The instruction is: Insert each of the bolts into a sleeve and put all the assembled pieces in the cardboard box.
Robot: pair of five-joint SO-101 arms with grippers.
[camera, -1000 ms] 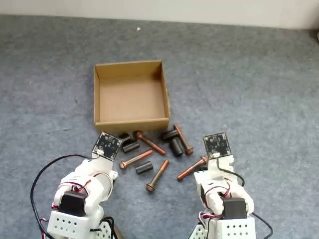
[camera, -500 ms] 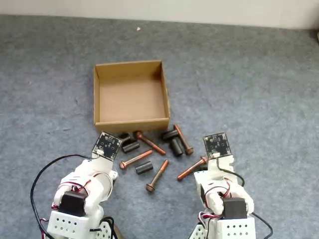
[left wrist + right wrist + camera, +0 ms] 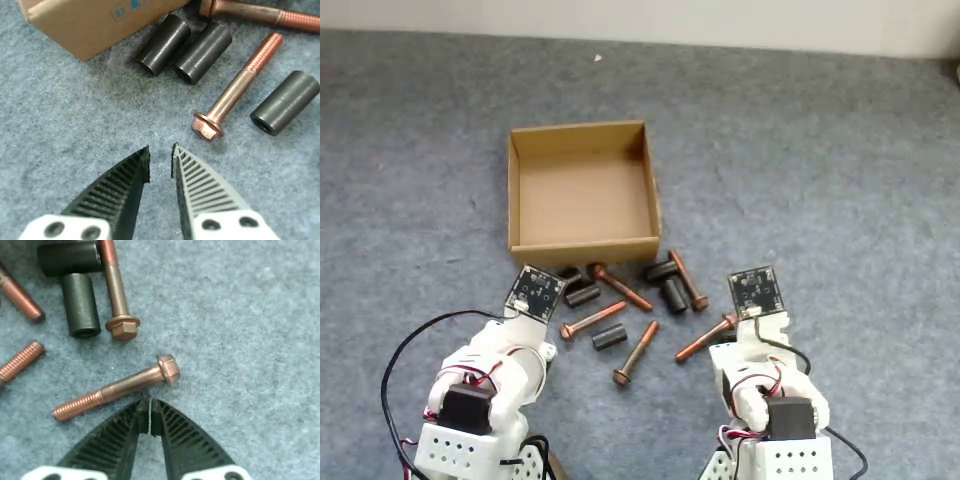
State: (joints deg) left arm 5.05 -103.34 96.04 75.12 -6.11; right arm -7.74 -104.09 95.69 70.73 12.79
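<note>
Nothing is held: the left gripper (image 3: 160,150) hangs barely parted beside a copper-coloured flanged bolt (image 3: 235,90), and the right gripper (image 3: 150,407) is clenched just short of a second copper bolt (image 3: 117,387). Black cylindrical sleeves (image 3: 206,46) lie by the brown cardboard box (image 3: 585,250) (nothing in it yet). An off-centre pinch could roll these round parts across the grey bench (image 3: 820,150).

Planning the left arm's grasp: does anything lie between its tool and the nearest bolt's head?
No. In the left wrist view, the stretch from the left tool to the bolt head is bare grey carpet.
</note>
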